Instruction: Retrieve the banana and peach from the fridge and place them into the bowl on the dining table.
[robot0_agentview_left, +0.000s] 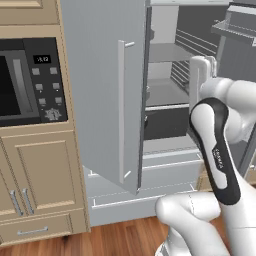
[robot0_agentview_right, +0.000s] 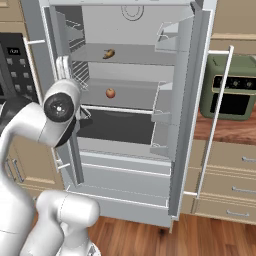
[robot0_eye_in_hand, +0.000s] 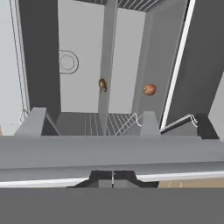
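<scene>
**Fridge open, both fruits on its shelves**

The fridge (robot0_agentview_right: 125, 125) stands with both doors swung wide, its pale interior exposed. On the upper shelf lies the banana (robot0_agentview_right: 108, 53), dark olive-brown, set toward the left half of the shelf. One shelf lower rests the peach (robot0_agentview_right: 110, 93), a small orange-red ball almost directly beneath the banana and well apart from it. The dark compartment below that shelf and the door bins on the right door hold nothing that can be made out.

In the hand view, which is rolled sideways, the banana (robot0_eye_in_hand: 103, 85) and peach (robot0_eye_in_hand: 149, 89) appear near each other, separated by a shelf edge, deep inside the cabinet.

The end effector (robot0_eye_in_hand: 113, 179) is clenched, fingertips together with nothing between them, poised at the fridge's left door edge and far short of either fruit.
</scene>
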